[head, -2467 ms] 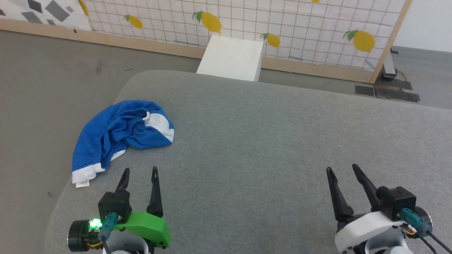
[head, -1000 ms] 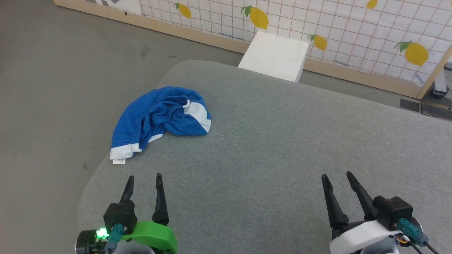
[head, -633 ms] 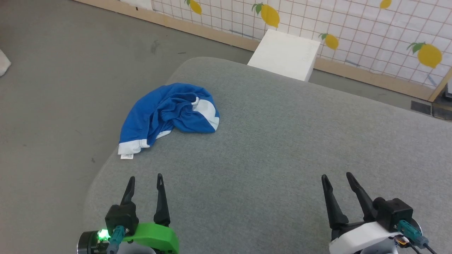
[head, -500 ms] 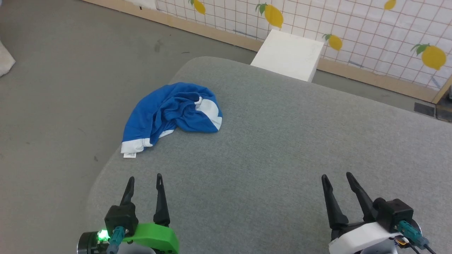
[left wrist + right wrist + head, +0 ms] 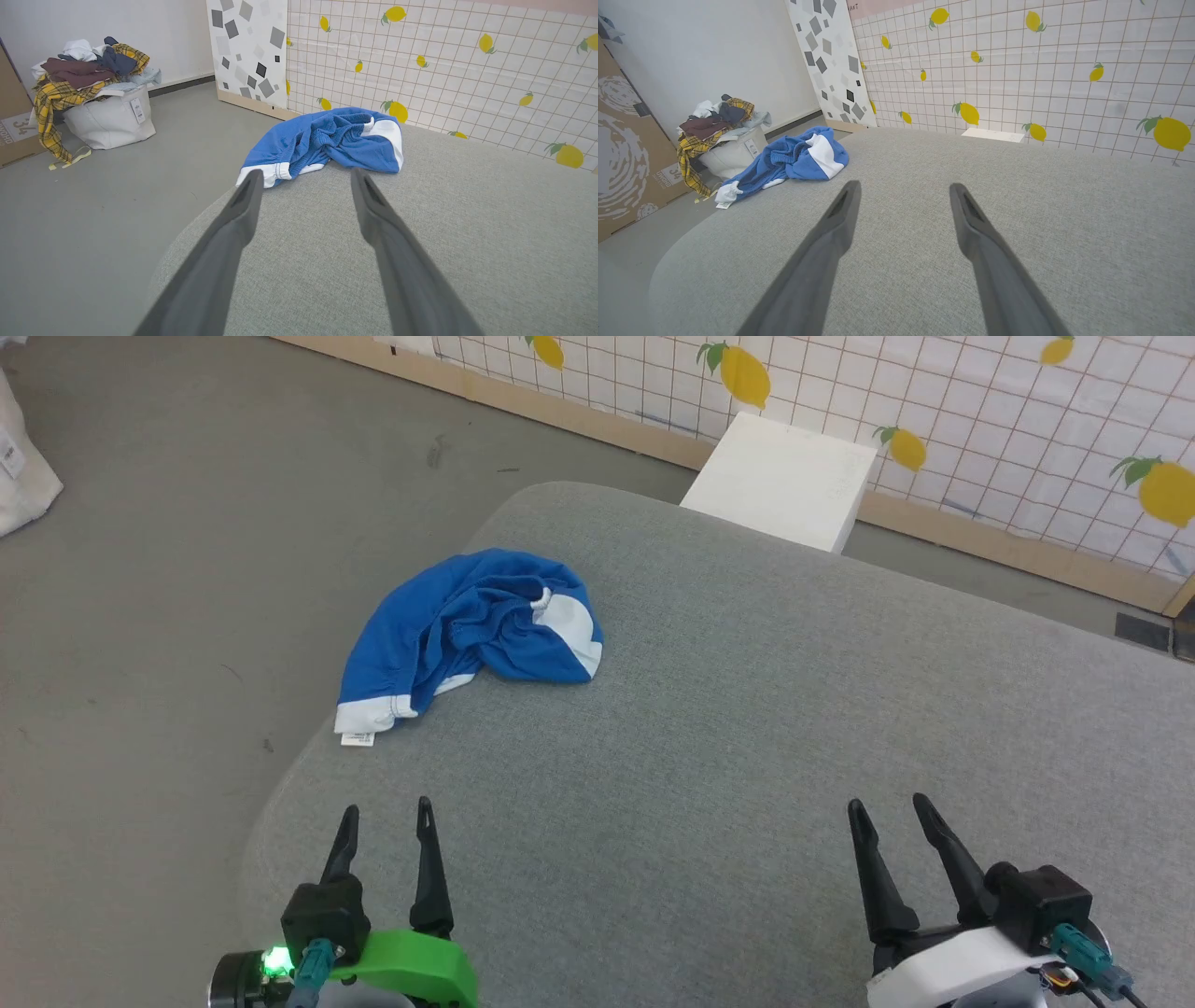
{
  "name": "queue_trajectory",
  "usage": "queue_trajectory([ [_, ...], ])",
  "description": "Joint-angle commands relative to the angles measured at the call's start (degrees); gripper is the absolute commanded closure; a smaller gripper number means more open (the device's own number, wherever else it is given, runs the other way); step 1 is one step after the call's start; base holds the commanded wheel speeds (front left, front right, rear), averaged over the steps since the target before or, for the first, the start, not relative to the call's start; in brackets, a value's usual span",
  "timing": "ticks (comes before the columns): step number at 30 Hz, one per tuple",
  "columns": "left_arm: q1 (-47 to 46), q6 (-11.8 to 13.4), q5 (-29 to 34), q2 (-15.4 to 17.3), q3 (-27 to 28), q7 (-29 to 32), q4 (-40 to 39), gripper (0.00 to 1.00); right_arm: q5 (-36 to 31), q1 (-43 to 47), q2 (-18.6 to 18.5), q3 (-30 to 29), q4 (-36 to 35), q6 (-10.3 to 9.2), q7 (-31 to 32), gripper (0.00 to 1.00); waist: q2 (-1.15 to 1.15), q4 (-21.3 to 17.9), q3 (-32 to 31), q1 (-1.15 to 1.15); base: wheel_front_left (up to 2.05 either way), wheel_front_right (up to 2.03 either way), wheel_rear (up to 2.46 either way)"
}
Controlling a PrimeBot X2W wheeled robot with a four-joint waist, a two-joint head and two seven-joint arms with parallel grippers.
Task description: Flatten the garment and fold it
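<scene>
The royal blue garment (image 5: 448,630) lies crumpled at the far left edge of the grey padded table (image 5: 747,728), with a white panel on its right side and a white hem band and small tag lying at the table's edge. It also lies ahead in the left wrist view as a blue heap (image 5: 327,140), and far left in the right wrist view as the same heap (image 5: 794,158). My left gripper (image 5: 385,810) hovers open near the table's front left, short of the garment. My right gripper (image 5: 885,805) stands open at the front right, far from it.
A white box (image 5: 780,481) stands on the floor behind the table, before a lemon-print grid wall (image 5: 980,411). A white bin heaped with clothes (image 5: 93,98) sits on the floor to the left, next to a cardboard box (image 5: 630,149). Grey floor surrounds the table.
The head camera has turned left, so the whole scene has shifted right in its picture. The garment lies as before and both grippers have moved and turned a little, still open.
</scene>
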Motion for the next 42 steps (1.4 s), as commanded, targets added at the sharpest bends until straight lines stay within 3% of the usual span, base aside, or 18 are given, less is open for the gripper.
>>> queue_trajectory([
  [1, 0.7, 0.5, -0.6, -0.2, -0.1, -0.4, 0.0, 0.00, 0.3, 0.1, 0.0, 0.0, 0.1, -0.09, -0.3, 0.00, 0.00, 0.0, 0.1, 0.00, 0.00, 0.00, 0.00],
  [6, -1.3, -0.3, -1.3, 0.0, 0.6, -0.4, 0.0, 0.00, 0.0, 0.0, 0.0, 0.1, -0.1, -0.09, -0.3, 0.00, 0.00, -0.4, 0.7, 0.00, 0.00, 0.00, 0.00],
  [13, -13.1, -5.6, -4.7, 2.7, 3.0, 0.6, 3.0, 0.00, -2.1, -2.0, 0.0, 0.7, -1.7, -0.09, 0.8, 0.00, 0.00, -3.3, 5.2, 0.00, 0.00, 0.00, 0.00],
  [17, -23.5, -9.9, -9.2, 5.9, 5.4, 5.9, 8.2, 0.00, -4.0, -3.3, 0.0, -0.3, -4.1, -0.09, 2.3, 0.00, 0.00, -6.4, 9.7, 0.00, 0.00, 0.00, 0.00],
  [20, -31.2, -11.3, -12.2, 9.1, 7.7, 12.6, 12.2, 0.00, -5.5, -4.7, 0.0, -1.4, -6.3, -0.09, 3.5, 0.00, 0.00, -9.6, 14.3, 0.00, 0.00, 0.00, 0.00],
  [27, -41.3, -10.6, -19.0, 14.8, 12.2, 31.0, 16.5, 0.00, -5.9, -6.6, 0.0, -4.6, -9.4, -0.09, 3.9, 0.00, 0.00, -17.0, 23.3, 0.00, 0.00, 0.00, 0.00],
  [30, -43.3, -8.7, -21.5, 15.6, 13.3, 38.9, 16.6, 0.00, -5.6, -7.3, 0.0, -5.6, -9.6, -0.09, 3.5, 0.00, 0.00, -19.1, 26.4, 0.00, 0.00, 0.00, 0.00],
  [37, -46.1, -6.4, -25.2, 16.8, 14.9, 48.1, 19.8, 0.00, -3.7, -8.3, 0.0, -8.0, -9.3, -0.09, 2.2, 0.00, 0.00, -21.4, 31.0, 0.00, 0.00, 0.00, 0.00],
  [42, -44.4, -5.1, -26.0, 15.4, 13.8, 52.1, 21.7, 0.00, -3.8, -8.1, 0.0, -8.8, -9.0, -0.09, 1.7, 0.00, 0.00, -21.1, 32.3, 0.00, 0.00, 0.00, 0.00],
])
